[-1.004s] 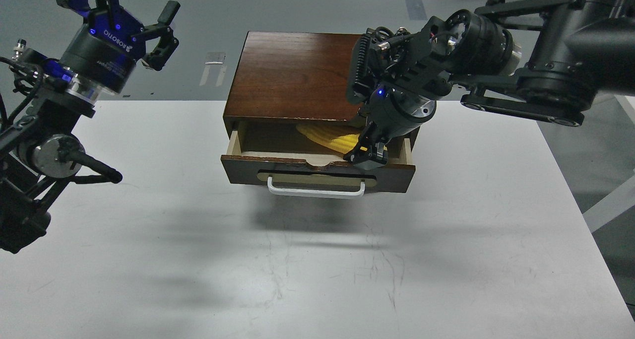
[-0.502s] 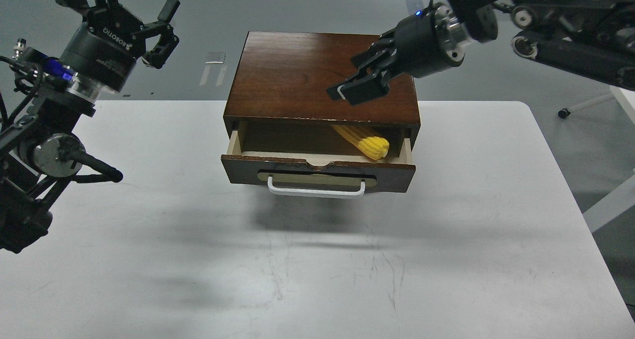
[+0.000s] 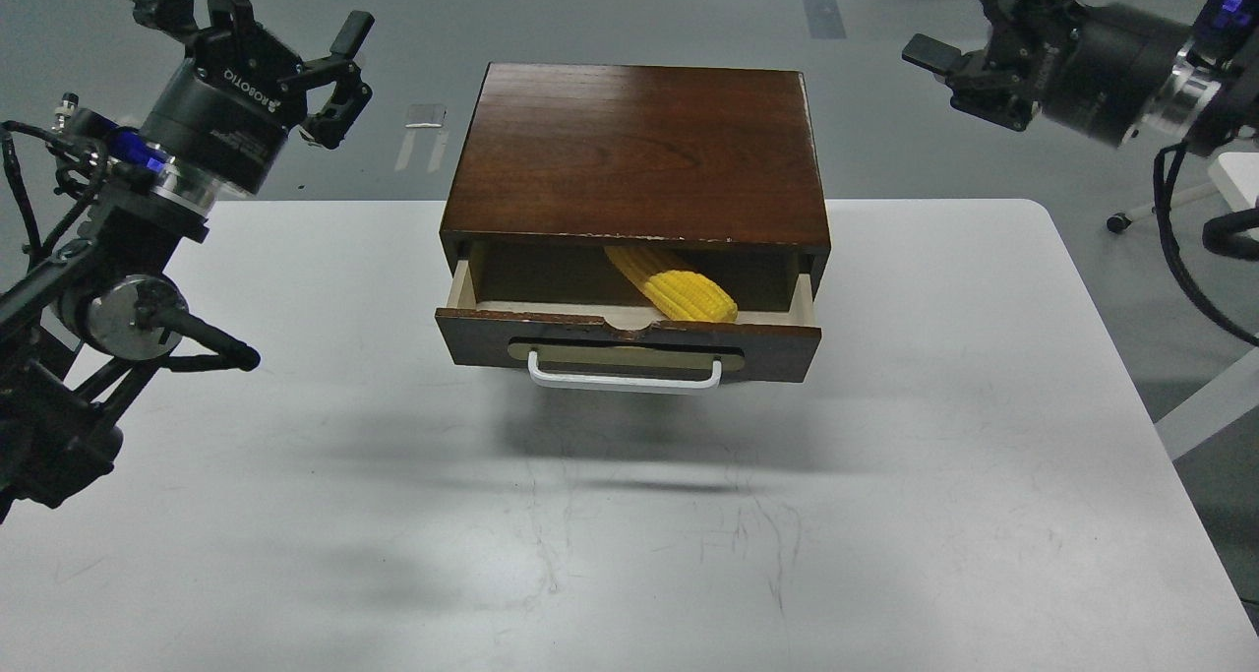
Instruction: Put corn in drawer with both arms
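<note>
The yellow corn (image 3: 679, 288) lies slantwise inside the open drawer (image 3: 767, 342), its thick end near the front, its tip hidden under the reddish-brown box (image 3: 634, 151). The drawer's white handle (image 3: 623, 377) faces me. My left gripper (image 3: 266, 18) is open and empty, raised at the far left, well away from the box. My right gripper (image 3: 952, 18) is open and empty, raised at the far right, above and behind the box's right corner.
The box stands at the back middle of the white table (image 3: 629, 515). The table's right edge (image 3: 1111, 347) and grey floor lie beyond. My left arm's elbow joint (image 3: 123, 313) hangs over the table's left side.
My right gripper has let go of the corn, lifted out of the drawer and swung up and far right. The corn has shifted slightly left in the drawer. My left gripper barely moved.
</note>
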